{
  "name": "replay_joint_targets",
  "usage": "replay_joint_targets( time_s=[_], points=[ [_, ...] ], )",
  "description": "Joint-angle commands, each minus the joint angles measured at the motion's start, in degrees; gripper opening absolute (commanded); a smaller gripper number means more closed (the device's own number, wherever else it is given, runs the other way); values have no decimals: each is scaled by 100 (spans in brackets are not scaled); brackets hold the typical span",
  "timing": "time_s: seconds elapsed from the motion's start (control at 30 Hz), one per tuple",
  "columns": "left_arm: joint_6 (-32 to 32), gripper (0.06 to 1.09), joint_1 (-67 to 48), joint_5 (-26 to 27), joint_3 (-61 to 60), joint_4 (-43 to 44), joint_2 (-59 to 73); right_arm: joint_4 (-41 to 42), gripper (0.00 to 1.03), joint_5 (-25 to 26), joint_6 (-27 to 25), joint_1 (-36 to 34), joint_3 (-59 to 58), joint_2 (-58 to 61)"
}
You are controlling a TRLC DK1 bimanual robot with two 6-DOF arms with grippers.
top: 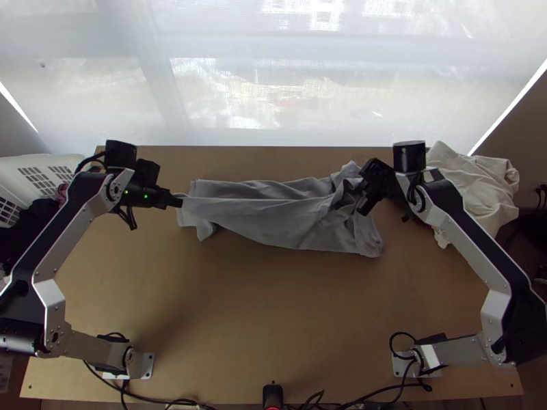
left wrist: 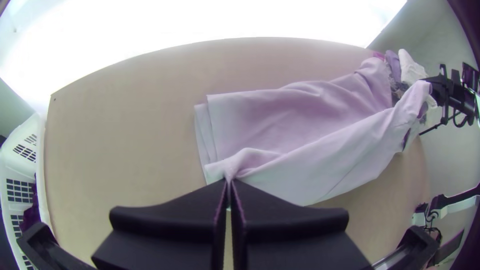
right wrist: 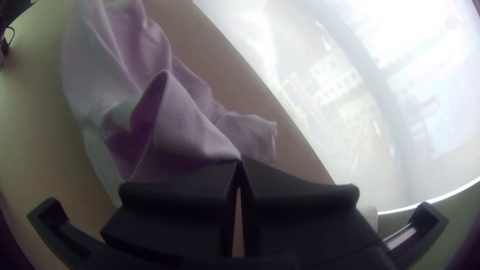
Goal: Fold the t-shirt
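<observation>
Grey t-shirt (top: 287, 229) stretched across the far half of the desk (top: 273, 321), creased, partly lifted. Left pincer (top: 178, 201) clamped on fabric at its left end; right pincer (top: 362, 190) pinching a raised fold at the right end.

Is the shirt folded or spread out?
Partly folded: the shirt lies in layers, but it's rumpled, and the left pincer and right pincer pinch it.
</observation>
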Motion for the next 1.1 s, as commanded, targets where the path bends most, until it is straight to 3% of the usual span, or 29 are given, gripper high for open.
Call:
replay_joint_targets(
  time_s=[0.0, 0.43, 0.97, 1.07],
  points=[
    [-10, 9, 10, -96, 816, -29, 731, 29, 2, -44, -143, -215, 988, 975],
    [315, 9, 80, -535, 2415, -372, 2208, -481, 2, -61, -565, -558, 3036, 2715],
    [350, 9, -113, -790, 3707, -399, 3685, -630, 3, -61, -583, -716, 3572, 3725],
    [341, 17, -166, -799, 3786, -399, 3852, -639, 3, -61, -556, -742, 3616, 3884]
  ],
)
